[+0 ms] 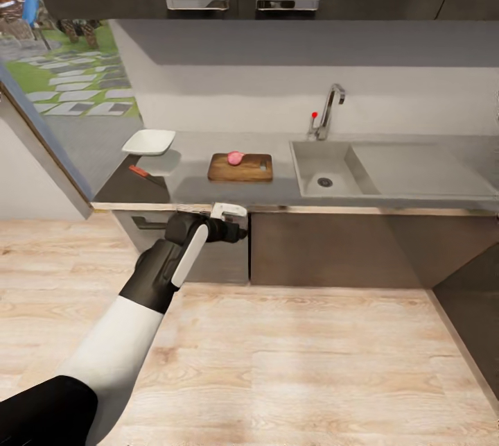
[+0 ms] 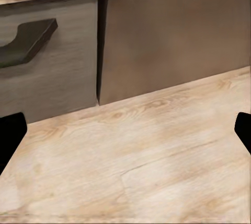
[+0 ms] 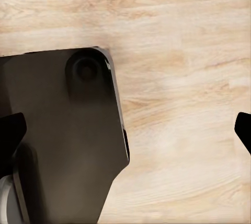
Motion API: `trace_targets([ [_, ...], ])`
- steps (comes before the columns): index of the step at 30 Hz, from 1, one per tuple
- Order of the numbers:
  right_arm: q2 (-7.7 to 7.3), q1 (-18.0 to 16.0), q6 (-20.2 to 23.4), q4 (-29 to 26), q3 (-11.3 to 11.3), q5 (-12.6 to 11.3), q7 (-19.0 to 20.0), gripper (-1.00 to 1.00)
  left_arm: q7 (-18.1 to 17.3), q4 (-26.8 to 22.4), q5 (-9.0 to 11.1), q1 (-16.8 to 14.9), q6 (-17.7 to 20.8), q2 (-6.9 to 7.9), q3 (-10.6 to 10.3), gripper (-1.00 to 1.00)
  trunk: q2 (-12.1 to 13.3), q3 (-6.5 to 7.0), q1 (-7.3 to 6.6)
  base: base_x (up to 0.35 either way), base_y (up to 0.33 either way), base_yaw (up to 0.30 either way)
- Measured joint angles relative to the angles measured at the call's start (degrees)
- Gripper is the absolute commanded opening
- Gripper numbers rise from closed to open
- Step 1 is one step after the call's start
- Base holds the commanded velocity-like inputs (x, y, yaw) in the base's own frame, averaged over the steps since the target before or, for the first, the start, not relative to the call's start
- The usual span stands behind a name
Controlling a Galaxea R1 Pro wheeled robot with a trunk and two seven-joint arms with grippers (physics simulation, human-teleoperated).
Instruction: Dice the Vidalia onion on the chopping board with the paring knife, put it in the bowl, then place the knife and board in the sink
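The pinkish Vidalia onion (image 1: 235,157) rests on the brown chopping board (image 1: 240,168), which lies on the grey countertop (image 1: 194,189) left of the sink (image 1: 326,172). The paring knife (image 1: 142,173), red-handled, lies on the countertop at the far left. Just behind it stands the white bowl (image 1: 149,142). My left gripper (image 1: 238,221) hangs in front of the counter edge, below the board, and is open with nothing in it. In the left wrist view its dark fingertips (image 2: 10,135) stand wide apart over floor and cabinet fronts. My right gripper (image 3: 125,135) is open above the floor.
A chrome faucet (image 1: 327,112) with a red-tipped lever rises behind the basin, and a flat drainboard (image 1: 416,168) extends to its right. Dark cabinets (image 1: 333,245) sit under the counter, with a drawer handle (image 2: 26,38) near my left gripper. My dark base (image 3: 68,130) covers part of the wooden floor.
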Motion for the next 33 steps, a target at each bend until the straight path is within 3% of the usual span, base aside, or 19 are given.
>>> trace_targets([
  [9, -0.01, 0.0, -0.02, -0.11, -0.04, 0.07, 0.06, 1.0, -0.08, 9.52, -0.12, 0.0, -0.68, 0.28, 0.02, 1.0, 0.01, 0.0, -0.02, -0.031, 0.0, 0.0],
  [13, -0.09, 0.0, -0.06, -0.41, -0.02, 0.13, 0.09, 1.0, -0.06, 11.97, -0.12, 0.16, -4.24, 0.81, 0.03, 1.0, 0.01, 0.0, -0.02, -0.002, 0.0, 0.0],
  [17, -0.21, 0.0, -0.29, -0.96, -0.01, 0.22, 0.13, 1.0, 0.02, 15.7, -0.17, 0.69, -11.04, 1.2, 0.05, 1.0, 0.01, 0.0, -0.02, 0.0, 0.0, 0.0],
  [22, -0.46, 0.0, -0.42, -3.05, -0.05, 0.31, 0.12, 1.0, -0.06, 24.93, -0.17, 0.98, -21.33, 1.28, 0.12, 1.0, 0.01, 0.0, -0.02, 0.0, 0.0, 0.0],
  [26, -0.56, 0.0, -0.26, -3.62, -0.07, 0.31, 0.11, 1.0, -0.13, 30.21, -0.12, 1.28, -27.27, 1.26, 0.18, 1.0, 0.01, 0.0, -0.02, 0.0, 0.0, 0.0],
  [28, -0.6, 0.0, -0.15, -3.75, -0.07, 0.37, 0.1, 1.0, -0.75, 37.47, -0.1, 1.54, -33.06, 0.89, 0.23, 1.0, 0.01, -0.01, -0.02, 0.0, 0.0, 0.0],
  [33, -0.67, -0.07, -0.09, -3.77, -0.08, 0.4, 0.07, 1.0, -6.09, 55.32, -0.18, 1.65, -47.42, 0.06, 0.21, 1.0, 0.01, -0.01, -0.02, 0.0, 0.0, 0.0],
])
